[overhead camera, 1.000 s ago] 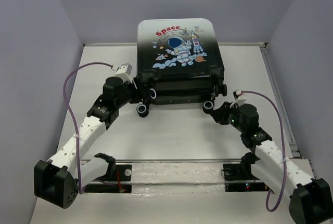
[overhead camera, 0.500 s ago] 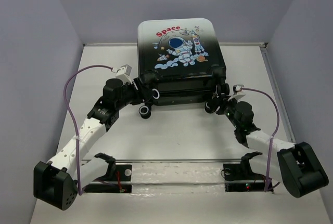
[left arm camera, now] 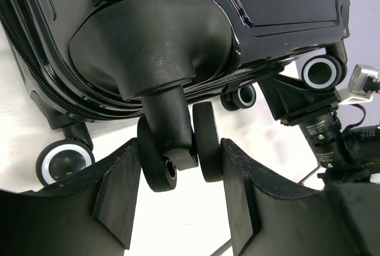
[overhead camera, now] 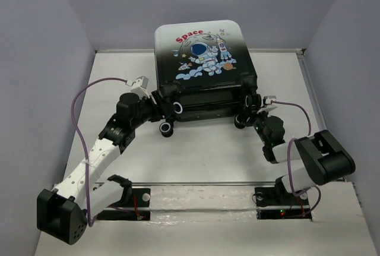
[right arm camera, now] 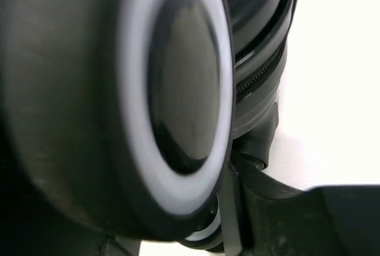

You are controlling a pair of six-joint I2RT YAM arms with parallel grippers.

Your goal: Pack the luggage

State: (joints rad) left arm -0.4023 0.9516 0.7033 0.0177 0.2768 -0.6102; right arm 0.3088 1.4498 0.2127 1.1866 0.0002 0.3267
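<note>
Right tool (overhead camera: 252, 115) hidden behind blurred luggage (overhead camera: 202, 60) wheel (right arm camera: 160, 89).

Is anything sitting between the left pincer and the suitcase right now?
Nothing visible. The left pincer already straddles a black caster wheel on the black hard-shell astronaut-print suitcase, fingers on either side of it, with only bare white table around.

A white table (overhead camera: 202, 161) sits enclosed by plain lavender-grey walls (overhead camera: 35, 60) under even light.
</note>
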